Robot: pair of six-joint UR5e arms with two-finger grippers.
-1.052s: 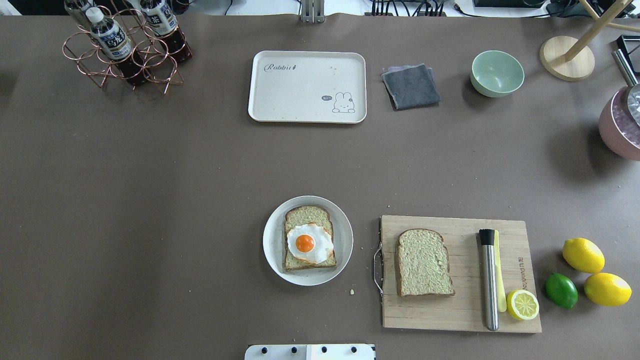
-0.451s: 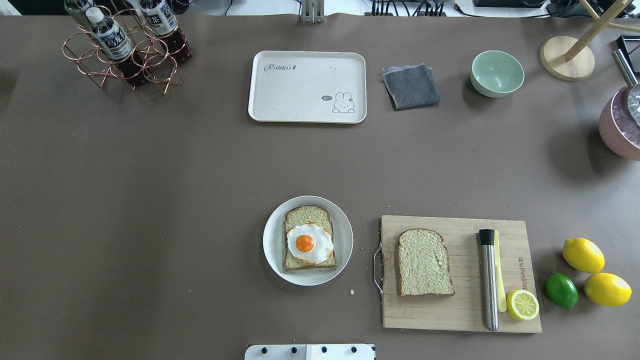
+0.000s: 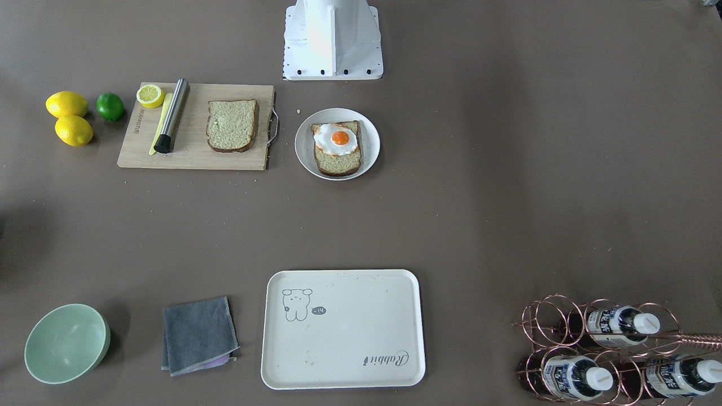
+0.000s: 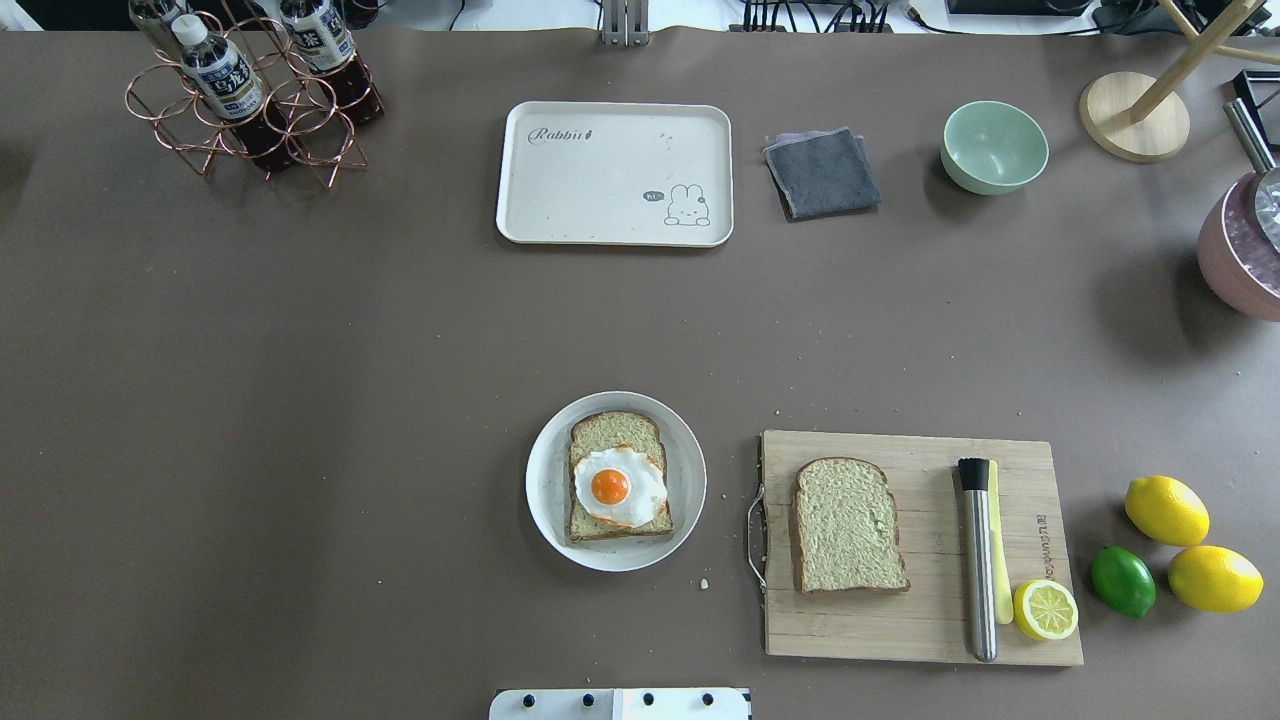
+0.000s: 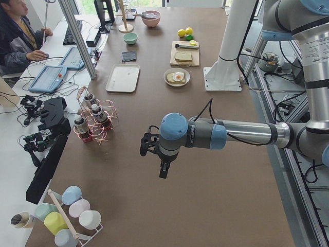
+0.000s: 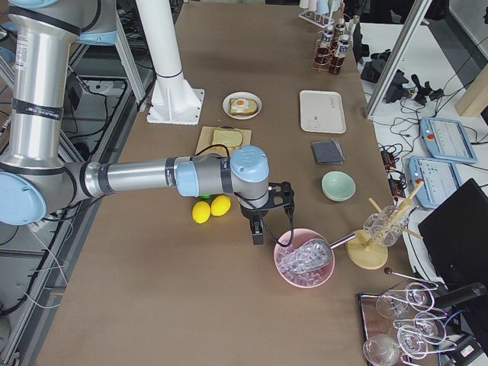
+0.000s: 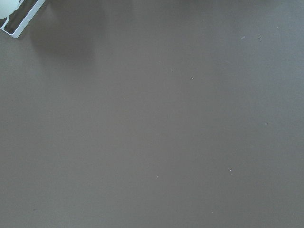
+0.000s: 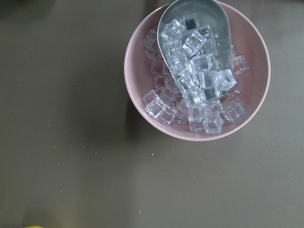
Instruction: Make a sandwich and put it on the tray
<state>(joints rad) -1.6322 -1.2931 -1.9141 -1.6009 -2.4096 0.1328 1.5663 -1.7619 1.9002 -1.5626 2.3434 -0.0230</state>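
One bread slice (image 4: 618, 440) topped with a fried egg (image 4: 618, 487) lies on a round white plate (image 4: 545, 480), also seen in the front-facing view (image 3: 337, 140). The second bread slice (image 4: 848, 525) lies bare on a wooden cutting board (image 4: 930, 620) to the plate's right. The cream tray (image 4: 614, 172) sits empty at the far middle of the table. My left gripper (image 5: 157, 159) hovers over bare table far to the left, beyond the bottle rack. My right gripper (image 6: 263, 221) hovers far right, beside a pink bowl of ice. I cannot tell if either is open or shut.
On the board lie a steel muddler (image 4: 977, 560) and a half lemon (image 4: 1045, 609). Two lemons (image 4: 1166, 510) and a lime (image 4: 1122, 580) lie right of it. A grey cloth (image 4: 822, 172), green bowl (image 4: 994, 146), pink ice bowl (image 8: 197, 71) and copper bottle rack (image 4: 250, 95) stand along the far side.
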